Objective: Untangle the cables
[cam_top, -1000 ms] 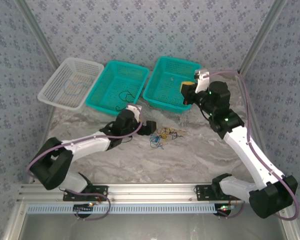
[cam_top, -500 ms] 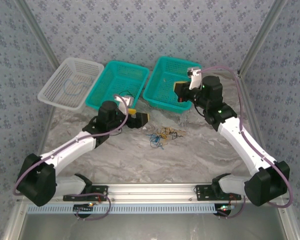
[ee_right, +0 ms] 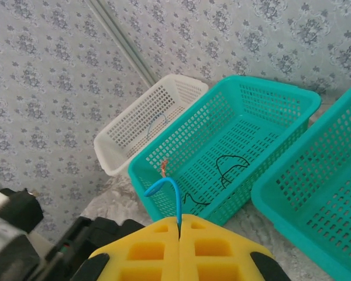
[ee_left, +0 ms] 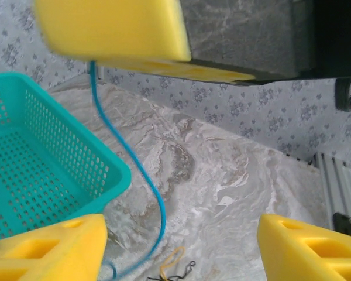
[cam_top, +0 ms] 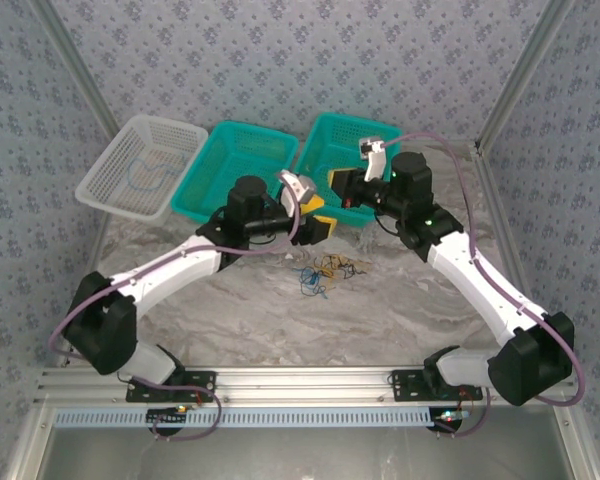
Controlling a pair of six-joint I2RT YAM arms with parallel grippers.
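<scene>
A lab test booth: aluminium frame [cam_top: 280, 380], wallpapered panels [cam_top: 280, 60].

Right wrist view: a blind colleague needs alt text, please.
Yellow jaws of the right gripper are shut on a thin blue cable curling up from between them. Behind stand a teal basket holding black cables and a white basket.

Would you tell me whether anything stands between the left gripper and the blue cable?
Nothing visible does: the blue cable hangs free from the shut right gripper, just ahead of the open left gripper.
</scene>
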